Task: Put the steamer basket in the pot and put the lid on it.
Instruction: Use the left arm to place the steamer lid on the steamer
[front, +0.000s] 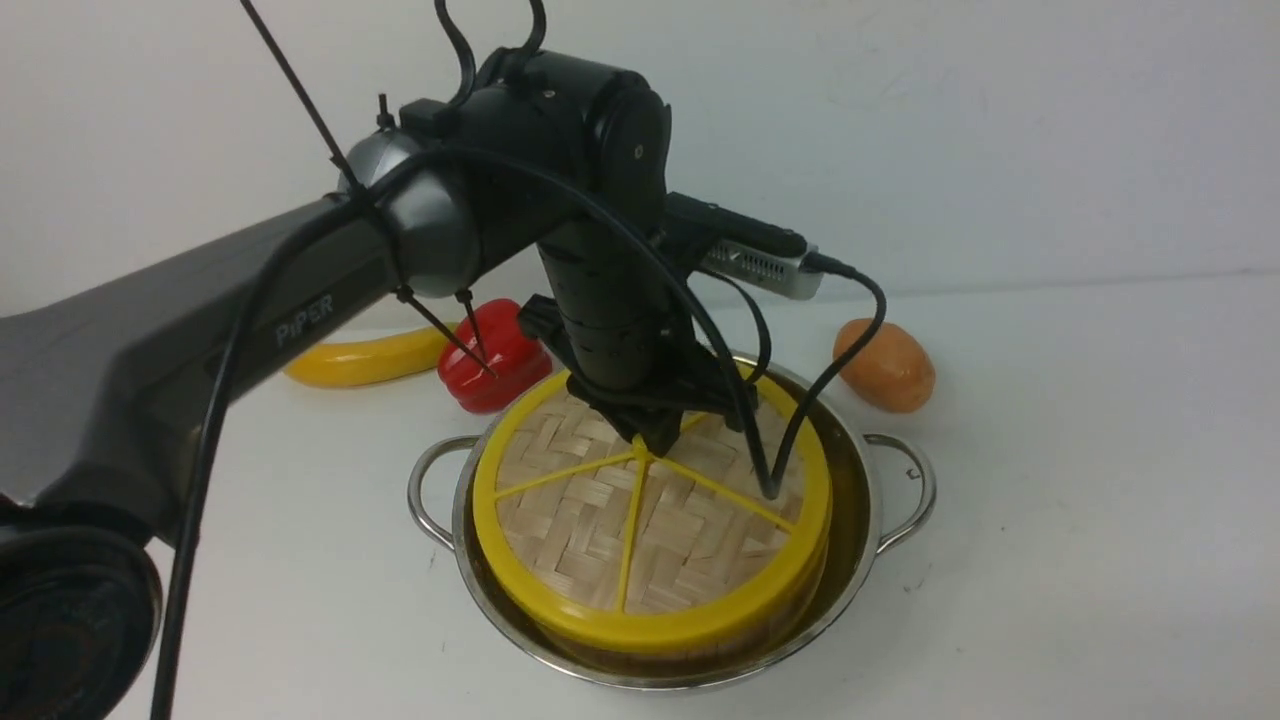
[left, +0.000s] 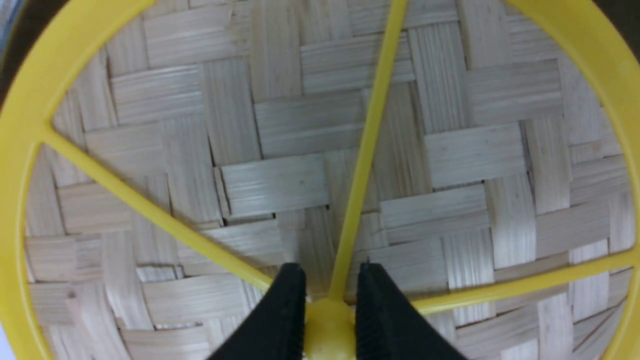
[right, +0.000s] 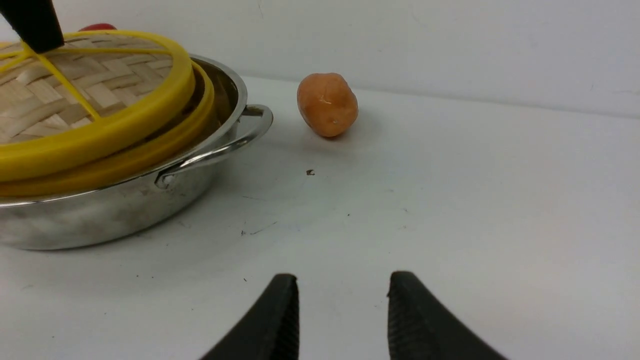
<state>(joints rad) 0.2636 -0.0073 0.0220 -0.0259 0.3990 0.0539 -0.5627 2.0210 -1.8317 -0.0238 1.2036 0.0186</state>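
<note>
The steel pot stands mid-table with the steamer basket inside; only the basket's yellow rim shows, in the right wrist view. The lid, woven bamboo with a yellow rim and spokes, lies over the basket, slightly tilted with a small gap on the side toward the right arm. My left gripper points down and is shut on the lid's yellow centre hub. My right gripper is open and empty, held well above the table to the right of the pot; it is out of the front view.
An orange potato lies behind the pot to the right, also in the right wrist view. A red pepper and a yellow banana lie behind the pot to the left. A white wall stands behind.
</note>
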